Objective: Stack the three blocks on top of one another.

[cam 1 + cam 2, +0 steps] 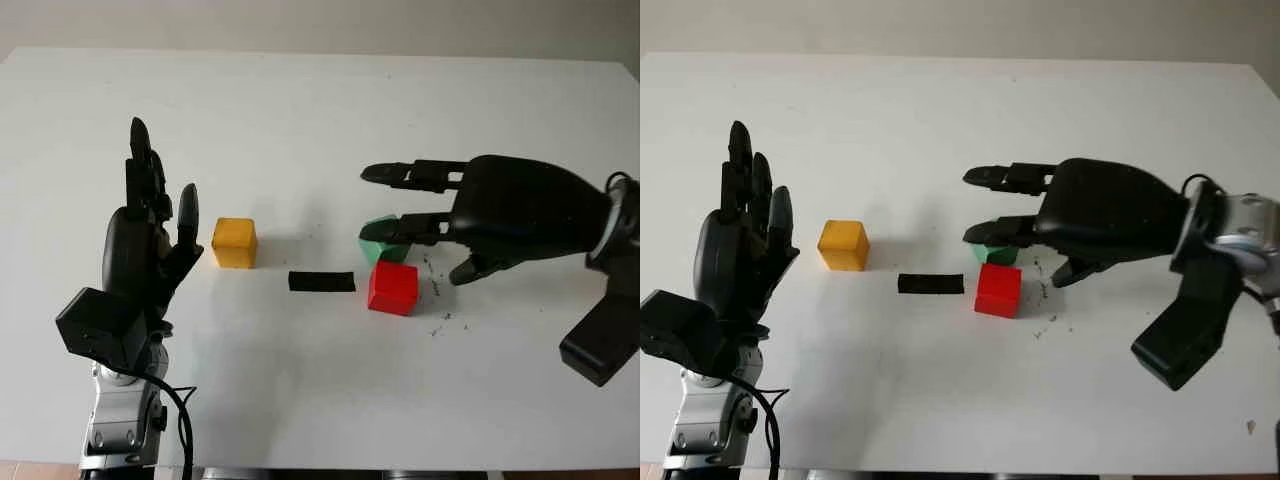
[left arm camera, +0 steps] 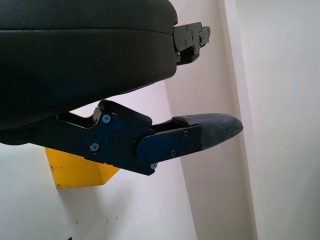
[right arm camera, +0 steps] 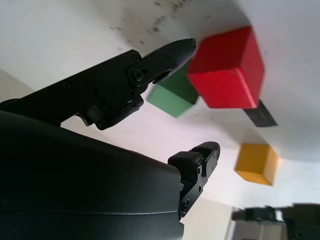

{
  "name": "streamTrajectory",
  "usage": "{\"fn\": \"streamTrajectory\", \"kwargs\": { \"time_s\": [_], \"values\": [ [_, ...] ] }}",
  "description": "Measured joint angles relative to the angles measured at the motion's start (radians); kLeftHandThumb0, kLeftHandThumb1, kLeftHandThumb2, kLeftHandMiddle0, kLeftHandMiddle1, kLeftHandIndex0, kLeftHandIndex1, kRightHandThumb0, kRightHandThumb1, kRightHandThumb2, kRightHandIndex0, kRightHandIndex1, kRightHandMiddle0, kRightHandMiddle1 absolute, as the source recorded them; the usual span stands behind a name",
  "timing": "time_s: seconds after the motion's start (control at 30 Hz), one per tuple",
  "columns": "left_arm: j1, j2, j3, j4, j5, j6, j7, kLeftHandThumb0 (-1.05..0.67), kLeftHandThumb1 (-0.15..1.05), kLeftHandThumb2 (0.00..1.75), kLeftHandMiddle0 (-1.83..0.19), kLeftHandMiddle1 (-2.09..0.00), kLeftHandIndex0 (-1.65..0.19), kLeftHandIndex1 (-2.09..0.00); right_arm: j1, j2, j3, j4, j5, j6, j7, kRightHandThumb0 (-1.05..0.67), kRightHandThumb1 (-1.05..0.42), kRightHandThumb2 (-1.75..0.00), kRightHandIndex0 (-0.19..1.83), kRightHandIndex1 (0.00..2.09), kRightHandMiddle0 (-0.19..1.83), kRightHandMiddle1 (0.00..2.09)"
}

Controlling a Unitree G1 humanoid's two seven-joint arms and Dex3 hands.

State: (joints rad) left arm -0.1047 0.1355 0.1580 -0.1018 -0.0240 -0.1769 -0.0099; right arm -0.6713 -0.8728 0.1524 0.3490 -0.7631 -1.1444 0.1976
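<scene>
White table (image 1: 300,400) with three blocks, none stacked. Yellow block (image 1: 234,243) sits left of centre, on its own. Red block (image 1: 393,287) sits right of centre; green block (image 1: 383,240) is just behind it, slightly left, very close or touching, can't tell which. A flat black strip (image 1: 321,281) lies on the table between yellow and red blocks, nearer the red one.

Right hand (image 1: 500,215) reaches in from the right, hovering above the green and red blocks, holding nothing, wide. Its lower finger (image 1: 395,231) sits over the green block's top; contact can't be told. In the right wrist view a fingertip (image 3: 175,50) lies beside the green block (image 3: 175,95), with the red block (image 3: 227,70) next to it.

Left hand (image 1: 150,240) is upright at the left, just left of the yellow block, wide, holding nothing, not touching it. The left wrist view shows the yellow block (image 2: 75,170) behind its finger (image 2: 200,132).
</scene>
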Motion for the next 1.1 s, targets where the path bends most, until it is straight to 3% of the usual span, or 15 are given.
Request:
{"fn": "streamTrajectory", "kwargs": {
  "time_s": [0.23,0.7,0.93,1.1],
  "values": [
    [0.002,0.006,0.004,0.000,-0.011,0.006,-0.013,-0.71,1.05,0.59,0.19,-0.04,0.19,-0.05,-0.015,0.027,0.043,0.052,-0.076,-0.025,-0.127,-0.38,-0.85,-0.06,0.13,0.06,0.48,0.09],
    [0.006,0.007,0.002,-0.016,-0.009,0.020,-0.018,-0.71,1.05,0.59,0.19,-0.04,0.19,-0.05,-0.039,0.019,0.098,0.068,-0.085,-0.048,-0.120,-0.41,-0.81,-0.05,0.16,0.07,0.57,0.11],
    [0.012,0.007,0.002,-0.021,-0.014,0.031,-0.021,-0.70,1.05,0.60,0.19,-0.04,0.19,-0.04,-0.039,0.017,0.098,0.078,-0.092,-0.066,-0.171,-0.51,-0.80,-0.05,0.29,0.08,0.98,0.24],
    [0.013,0.007,0.003,-0.023,-0.014,0.032,-0.022,-0.71,1.05,0.59,0.19,-0.04,0.19,-0.04,-0.042,0.017,0.098,0.093,-0.092,-0.074,-0.197,-0.51,-0.80,-0.05,0.32,0.07,1.15,0.30]
  ]
}}
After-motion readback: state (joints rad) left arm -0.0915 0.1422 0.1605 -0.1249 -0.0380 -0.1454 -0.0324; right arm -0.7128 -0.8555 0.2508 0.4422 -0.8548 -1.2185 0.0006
